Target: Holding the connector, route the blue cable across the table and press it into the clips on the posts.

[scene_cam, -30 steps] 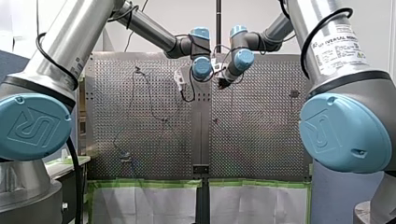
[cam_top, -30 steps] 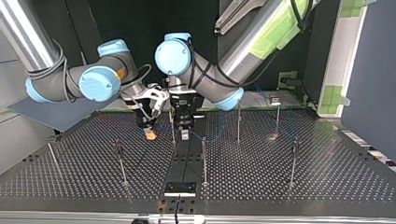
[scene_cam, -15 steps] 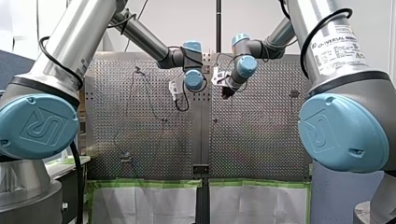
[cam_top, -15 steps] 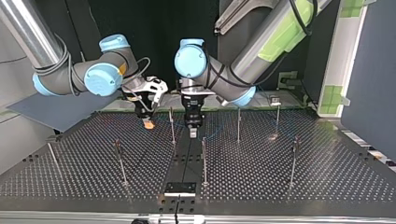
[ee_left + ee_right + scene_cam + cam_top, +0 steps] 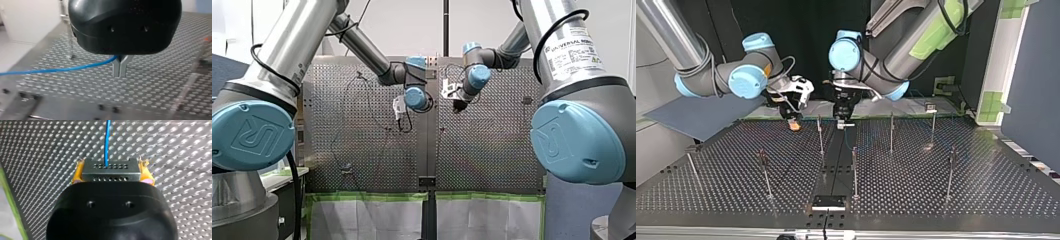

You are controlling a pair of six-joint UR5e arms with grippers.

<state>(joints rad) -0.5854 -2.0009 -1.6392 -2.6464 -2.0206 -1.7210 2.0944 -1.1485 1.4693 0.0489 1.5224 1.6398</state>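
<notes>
In the right wrist view my right gripper (image 5: 110,176) is shut on a grey connector block (image 5: 110,172) held between its yellow pads (image 5: 147,177). The blue cable (image 5: 107,142) leaves the block's top. My left gripper (image 5: 120,71) has its metal fingers (image 5: 116,68) shut on the blue cable (image 5: 62,69), which trails off to one side above the perforated table. In the top view my right gripper (image 5: 795,125) and my left gripper (image 5: 842,123) hang near the table's far edge, either side of a thin post (image 5: 820,134).
Several thin clip posts stand on the perforated table (image 5: 936,200), among them post (image 5: 854,170), post (image 5: 891,131) and post (image 5: 950,172). A dark centre strip (image 5: 833,175) runs to a small bracket (image 5: 828,201) at the near edge.
In the top view both grippers have drawn back a little toward the far edge. My left gripper has also shifted right, away from the post beside it. Both grips are unchanged.
</notes>
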